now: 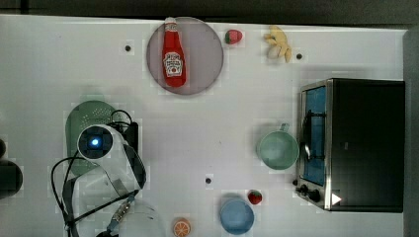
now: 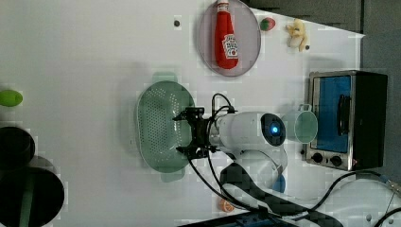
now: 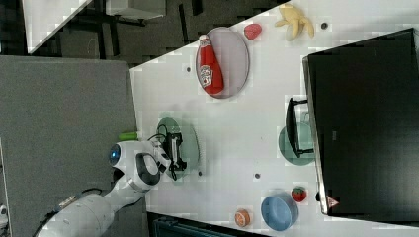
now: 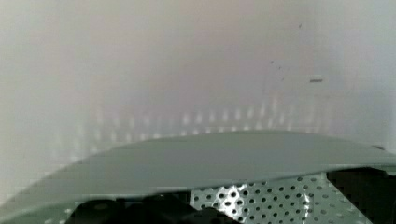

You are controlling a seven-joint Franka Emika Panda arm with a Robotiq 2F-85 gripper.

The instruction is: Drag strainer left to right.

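Top view: my own arm hides much of the strainer [image 1: 85, 118] — my jaws [image 2: 189, 133] gape wide over it, gripping nothing; cup [image 1: 277, 149] well apart beside the oven [image 1: 352, 144].

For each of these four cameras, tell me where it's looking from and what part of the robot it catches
Top view: overhead, straight down on the table; arm over the strainer.
Left view: high, turned sideways; the open gripper over the strainer.
Right view: high, farther off, beyond the toaster oven; arm and gripper.
Wrist view: on the wrist, close above the strainer's rim; dark finger parts.
Shared: top, left and right views all show the ketchup bottle on its plate.
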